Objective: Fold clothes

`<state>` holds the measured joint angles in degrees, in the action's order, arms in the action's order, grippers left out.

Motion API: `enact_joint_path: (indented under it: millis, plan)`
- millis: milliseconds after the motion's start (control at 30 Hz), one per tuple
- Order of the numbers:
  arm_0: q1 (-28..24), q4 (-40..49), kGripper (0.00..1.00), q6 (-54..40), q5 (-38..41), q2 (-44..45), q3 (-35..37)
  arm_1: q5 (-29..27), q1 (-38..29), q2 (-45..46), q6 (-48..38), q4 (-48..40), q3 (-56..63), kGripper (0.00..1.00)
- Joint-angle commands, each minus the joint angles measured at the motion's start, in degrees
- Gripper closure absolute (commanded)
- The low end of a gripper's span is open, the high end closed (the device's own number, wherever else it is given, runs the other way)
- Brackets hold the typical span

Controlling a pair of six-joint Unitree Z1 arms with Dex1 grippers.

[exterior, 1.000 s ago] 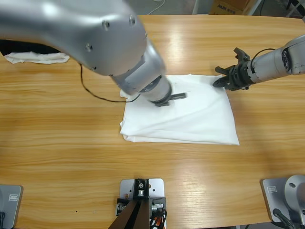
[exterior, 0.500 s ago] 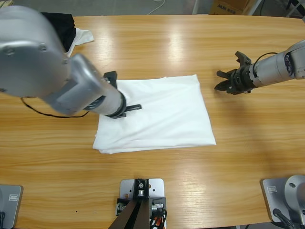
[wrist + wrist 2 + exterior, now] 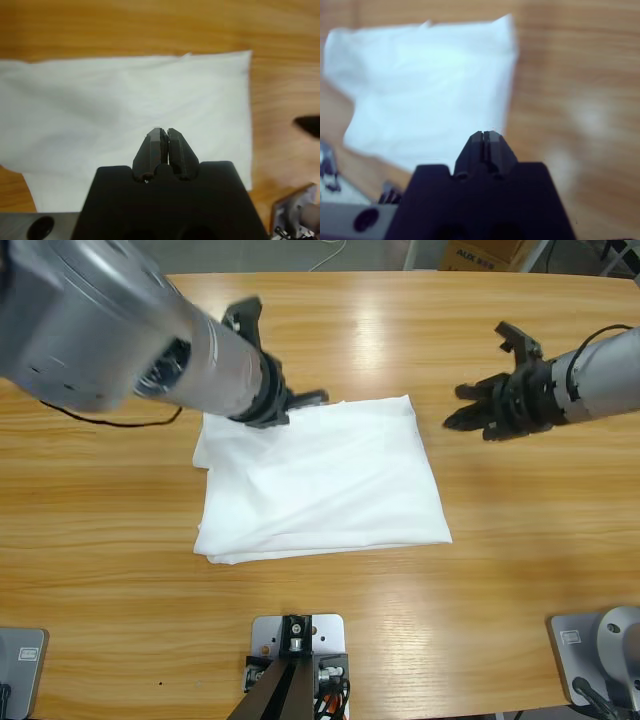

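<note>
The clothes (image 3: 325, 485), a white T-shirt, lie as a folded, roughly rectangular packet at the middle of the table (image 3: 100, 520). No sleeves or collar show, so the folding looks largely done. What could remain is one more fold or a tidy-up: the left edge is uneven, with layers peeking out at the near left corner and a rumpled flap at the far left corner. No chest print is visible.

The left claw (image 3: 312, 398) sits at the far left corner of the packet, over its far edge; in the left wrist view its jaws are pressed together with nothing between them, the cloth spread out below. The right claw (image 3: 480, 412) hangs over bare wood just right of the packet's far right corner, apart from it. In the right wrist view its jaws also meet, gripping nothing, though in the high view they look splayed.

The packet lies well clear of every table edge, with open wood on all sides, widest on the left and right. A thin black cable (image 3: 90, 418) hangs from the left arm, short of the cloth.
</note>
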<state>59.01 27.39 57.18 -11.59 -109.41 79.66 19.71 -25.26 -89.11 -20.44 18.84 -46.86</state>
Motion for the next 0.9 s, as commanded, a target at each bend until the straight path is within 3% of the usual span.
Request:
enact_joint_path:
  millis: [33,333,567,900]
  plan:
    - [-0.51,0.40,1.000,-1.44,-0.80,2.47,-3.18,0.24,-12.27,-5.62,-2.79,-4.48,2.42,1.000]
    - [1.22,0.82,1.000,-0.97,-0.80,6.47,-11.02,-4.22,-12.27,-14.50,-1.30,-5.41,-0.71,1.000]
    - [6.16,-0.50,1.000,4.02,-0.87,-0.91,-11.64,-5.47,-11.21,-15.95,-1.58,-6.71,-0.60,1.000]
    - [5.86,-1.43,1.000,4.64,-0.89,-0.19,-12.34,-5.40,-10.83,-19.38,-1.58,-7.66,-0.30,1.000]
